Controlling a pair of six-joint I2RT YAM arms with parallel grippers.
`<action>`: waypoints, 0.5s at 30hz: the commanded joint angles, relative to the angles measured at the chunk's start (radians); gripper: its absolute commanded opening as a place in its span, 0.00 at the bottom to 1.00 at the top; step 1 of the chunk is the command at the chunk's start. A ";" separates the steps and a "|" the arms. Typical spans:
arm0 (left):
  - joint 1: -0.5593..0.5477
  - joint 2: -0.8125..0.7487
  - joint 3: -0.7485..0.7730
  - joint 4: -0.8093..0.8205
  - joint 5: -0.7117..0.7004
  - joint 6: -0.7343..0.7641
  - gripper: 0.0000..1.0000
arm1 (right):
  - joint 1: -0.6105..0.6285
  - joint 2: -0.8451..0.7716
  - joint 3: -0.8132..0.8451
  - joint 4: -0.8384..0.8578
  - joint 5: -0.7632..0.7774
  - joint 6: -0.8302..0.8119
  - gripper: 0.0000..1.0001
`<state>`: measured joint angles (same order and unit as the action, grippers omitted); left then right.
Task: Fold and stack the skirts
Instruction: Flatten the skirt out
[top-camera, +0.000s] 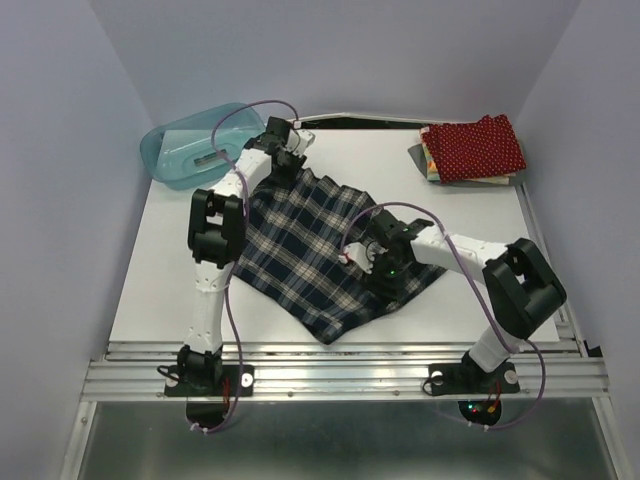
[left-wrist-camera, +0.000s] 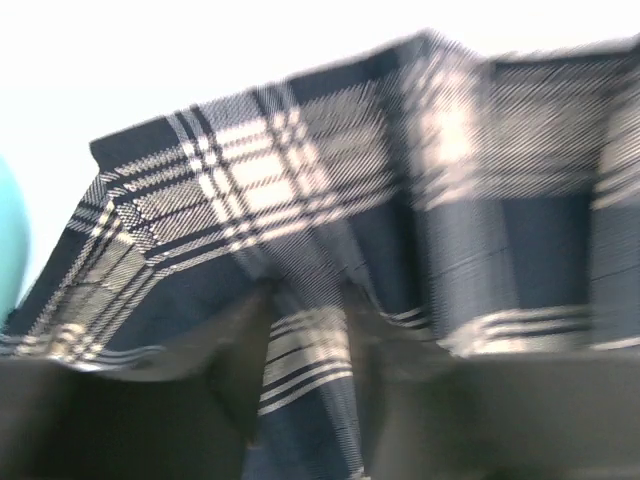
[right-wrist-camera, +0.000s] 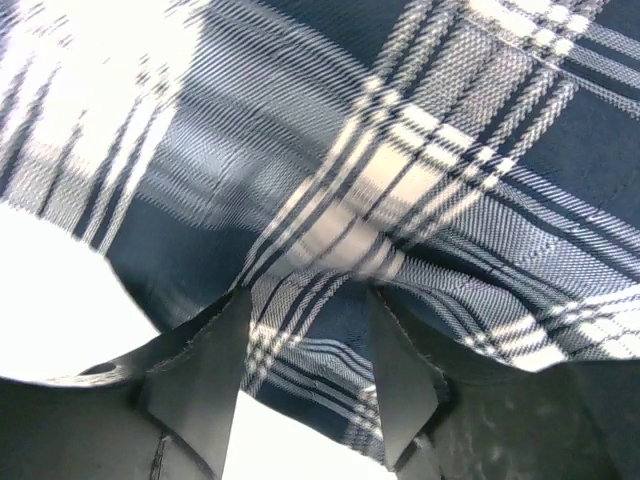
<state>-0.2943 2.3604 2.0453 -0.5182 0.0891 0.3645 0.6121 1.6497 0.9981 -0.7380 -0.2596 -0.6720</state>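
The plaid skirt lies spread on the white table, one corner pointing at the front edge. My left gripper is at its far corner. In the left wrist view, which is blurred, the plaid skirt fills the gap of the left gripper, whose jaws stand apart. My right gripper is on the right part of the cloth. In the right wrist view the plaid skirt lies bunched between the parted fingers of the right gripper. The dark red dotted skirt lies folded on the floral one at the back right.
A translucent teal bin stands at the back left corner, close to my left gripper. Pale walls close in the table on three sides. A metal rail runs along the front edge by the arm bases.
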 joint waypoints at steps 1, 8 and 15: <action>-0.032 -0.113 0.135 -0.109 0.120 0.021 0.54 | 0.029 -0.014 0.165 -0.112 -0.225 0.155 0.59; -0.019 -0.525 -0.335 0.072 0.101 0.088 0.63 | -0.109 -0.035 0.361 -0.078 -0.129 0.177 0.65; -0.019 -0.687 -0.617 0.078 0.147 0.073 0.61 | -0.158 0.166 0.404 -0.003 0.038 0.157 0.56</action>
<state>-0.3088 1.6630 1.5463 -0.4545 0.1963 0.4232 0.4515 1.7012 1.4010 -0.7761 -0.3222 -0.5156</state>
